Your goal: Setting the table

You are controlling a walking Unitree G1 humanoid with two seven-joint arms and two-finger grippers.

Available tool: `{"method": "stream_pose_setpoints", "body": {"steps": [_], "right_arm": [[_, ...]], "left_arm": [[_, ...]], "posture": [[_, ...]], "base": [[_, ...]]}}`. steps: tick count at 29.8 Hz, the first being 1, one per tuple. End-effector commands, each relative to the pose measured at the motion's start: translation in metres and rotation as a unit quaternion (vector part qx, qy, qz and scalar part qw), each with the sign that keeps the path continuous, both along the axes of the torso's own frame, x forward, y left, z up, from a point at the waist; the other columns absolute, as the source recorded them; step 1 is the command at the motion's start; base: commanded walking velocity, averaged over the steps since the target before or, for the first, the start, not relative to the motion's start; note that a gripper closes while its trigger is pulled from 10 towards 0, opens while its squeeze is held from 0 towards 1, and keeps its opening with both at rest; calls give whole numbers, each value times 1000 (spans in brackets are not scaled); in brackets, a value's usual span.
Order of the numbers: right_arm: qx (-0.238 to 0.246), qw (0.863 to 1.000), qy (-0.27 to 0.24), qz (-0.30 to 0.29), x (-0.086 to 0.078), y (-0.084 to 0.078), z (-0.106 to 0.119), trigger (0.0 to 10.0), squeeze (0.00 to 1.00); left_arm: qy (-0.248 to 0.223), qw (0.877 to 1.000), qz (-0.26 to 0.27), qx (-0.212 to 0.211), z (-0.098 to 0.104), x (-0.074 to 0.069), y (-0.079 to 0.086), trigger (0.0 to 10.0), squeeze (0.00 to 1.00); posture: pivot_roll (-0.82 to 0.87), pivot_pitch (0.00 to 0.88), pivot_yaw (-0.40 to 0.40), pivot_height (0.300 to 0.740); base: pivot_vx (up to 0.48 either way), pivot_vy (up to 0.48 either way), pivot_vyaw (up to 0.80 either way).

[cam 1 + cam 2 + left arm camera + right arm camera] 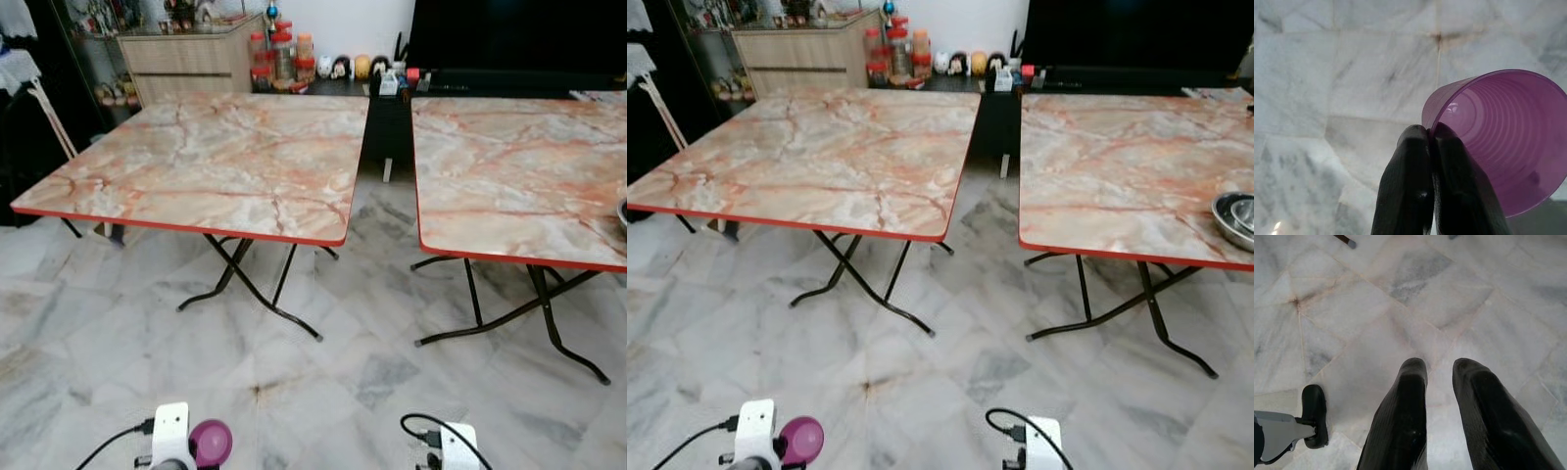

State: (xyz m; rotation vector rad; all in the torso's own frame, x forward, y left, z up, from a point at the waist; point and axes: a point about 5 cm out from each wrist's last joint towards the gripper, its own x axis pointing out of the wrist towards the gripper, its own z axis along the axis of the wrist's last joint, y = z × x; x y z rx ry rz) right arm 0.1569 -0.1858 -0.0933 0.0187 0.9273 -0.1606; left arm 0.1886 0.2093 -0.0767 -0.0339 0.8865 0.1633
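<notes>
Pinching the rim of a purple plastic cup [1508, 142] between its two black fingers, the left gripper [1429, 134] hangs low over the grey-veined marble floor [118, 333], the cup's open mouth facing the wrist camera. Ahead stand two folding tables with red-edged marble-pattern tops, the left table [216, 157] bare-topped and the right table [1117, 166] just beside it across a narrow gap, carrying stacked metal bowls [1236, 217] at its right edge. Farther right, the right gripper [1442, 367] hangs above the floor with its fingers a little apart, holding nothing.
</notes>
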Motion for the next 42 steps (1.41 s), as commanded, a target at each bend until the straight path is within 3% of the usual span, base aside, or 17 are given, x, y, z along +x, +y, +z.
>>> {"method": "stream_pose_setpoints", "body": {"steps": [1, 34, 42], "right_arm": [[2, 1000, -5, -8, 3, 0, 1, 10000, 0], [-6, 1000, -3, 3, 3, -7, 2, 10000, 0], [-6, 1000, -1, 2, 3, -7, 2, 10000, 0]], "left_arm": [[7, 1000, 3, 7, 0, 0, 3, 10000, 0], [32, 999, -15, -14, -7, -7, -12, 10000, 0], [30, 999, -26, -12, -6, -5, -12, 10000, 0]], "posture": [[10, 0, 12, 740], [-11, 0, -10, 740], [-16, 0, -2, 740]], "base": [[356, 0, 0], [372, 0, 56], [0, 0, 0]]}}
